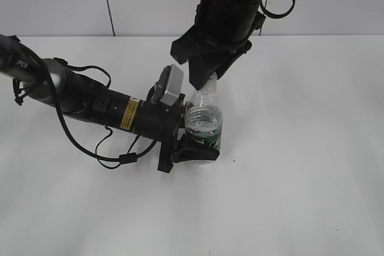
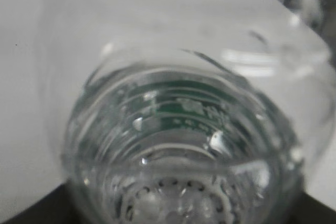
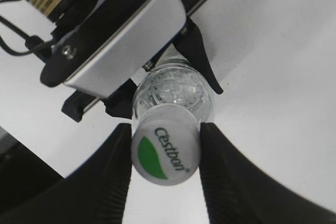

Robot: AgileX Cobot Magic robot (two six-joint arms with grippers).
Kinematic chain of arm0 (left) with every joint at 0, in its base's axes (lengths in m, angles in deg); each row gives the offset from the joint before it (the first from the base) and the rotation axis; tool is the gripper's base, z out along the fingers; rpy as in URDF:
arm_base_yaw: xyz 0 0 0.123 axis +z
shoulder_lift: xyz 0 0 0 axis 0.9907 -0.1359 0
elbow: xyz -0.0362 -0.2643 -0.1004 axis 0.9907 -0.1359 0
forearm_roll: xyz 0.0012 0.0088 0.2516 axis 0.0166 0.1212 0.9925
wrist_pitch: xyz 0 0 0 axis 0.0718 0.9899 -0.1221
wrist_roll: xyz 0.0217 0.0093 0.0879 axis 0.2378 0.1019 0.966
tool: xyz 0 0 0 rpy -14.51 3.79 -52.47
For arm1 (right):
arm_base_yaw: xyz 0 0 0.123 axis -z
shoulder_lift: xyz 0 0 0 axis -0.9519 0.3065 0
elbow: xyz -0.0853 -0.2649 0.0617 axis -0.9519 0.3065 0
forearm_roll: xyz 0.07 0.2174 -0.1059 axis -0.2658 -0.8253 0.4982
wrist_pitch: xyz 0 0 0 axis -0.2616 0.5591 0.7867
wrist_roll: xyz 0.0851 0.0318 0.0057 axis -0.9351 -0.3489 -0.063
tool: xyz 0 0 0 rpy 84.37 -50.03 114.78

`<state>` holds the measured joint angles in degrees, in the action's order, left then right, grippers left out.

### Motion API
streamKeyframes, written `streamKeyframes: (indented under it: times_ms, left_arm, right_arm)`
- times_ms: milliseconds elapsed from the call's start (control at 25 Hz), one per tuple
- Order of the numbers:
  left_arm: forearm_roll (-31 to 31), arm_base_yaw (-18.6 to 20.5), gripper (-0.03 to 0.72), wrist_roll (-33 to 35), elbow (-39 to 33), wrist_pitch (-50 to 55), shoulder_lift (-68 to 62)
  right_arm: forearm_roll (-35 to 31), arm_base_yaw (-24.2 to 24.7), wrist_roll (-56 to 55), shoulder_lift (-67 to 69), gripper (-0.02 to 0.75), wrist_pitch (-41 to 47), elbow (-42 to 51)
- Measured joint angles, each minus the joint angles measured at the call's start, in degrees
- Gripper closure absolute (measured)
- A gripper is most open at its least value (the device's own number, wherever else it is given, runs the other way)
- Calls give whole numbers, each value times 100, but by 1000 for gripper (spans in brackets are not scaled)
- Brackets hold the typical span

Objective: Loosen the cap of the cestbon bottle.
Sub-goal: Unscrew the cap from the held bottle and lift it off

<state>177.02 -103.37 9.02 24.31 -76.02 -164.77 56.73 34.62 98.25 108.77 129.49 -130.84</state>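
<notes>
**Bottle clamped at the body, cap pinched from above**

Exterior view: the small clear plastic cestbon bottle [image 1: 204, 121] with its dark green label band stands upright on the white worktop [image 1: 300, 148], near the middle. The black left gripper [image 1: 201, 142] reaches in level from the left, its jaws closed around the bottle's lower body. The black right gripper [image 1: 207, 76] hangs straight down over the bottle's neck, hiding the top, so the cap cannot be seen here.

Left wrist view: the ribbed clear wall of the cestbon bottle [image 2: 178, 145] fills the frame, blurred, with a green strip of label showing through the water. The jaws themselves are out of sight; only dark edges show at the bottom corners.

Right wrist view: this one shows what the others hide. The small round white plastic cap [image 3: 165, 150] with its green logo sits between the two black fingers [image 3: 110, 177] of the right gripper [image 3: 165, 153], jaws touching it on both sides. Beneath, the left gripper [image 3: 173, 82] clasps the bottle's body.
</notes>
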Motion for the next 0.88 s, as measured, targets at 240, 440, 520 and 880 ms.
streamKeyframes:
  times_ms: [240,440,520,880]
  left_arm:
    - [10,0,280,17,0,0,0]
    - [17,0,280,17,0,5,0]
    - [29,0,280,17,0,5,0]
    - [70,0,280,17,0,-11,0]
  right_arm:
    - [-14,0,1981,0,435,0,-6]
    - [-14,0,3167,0,435,0,-10]
    - [-16,0,3564,0,436,0,-13]
    - [-16,0,4914,0,436,5,-13]
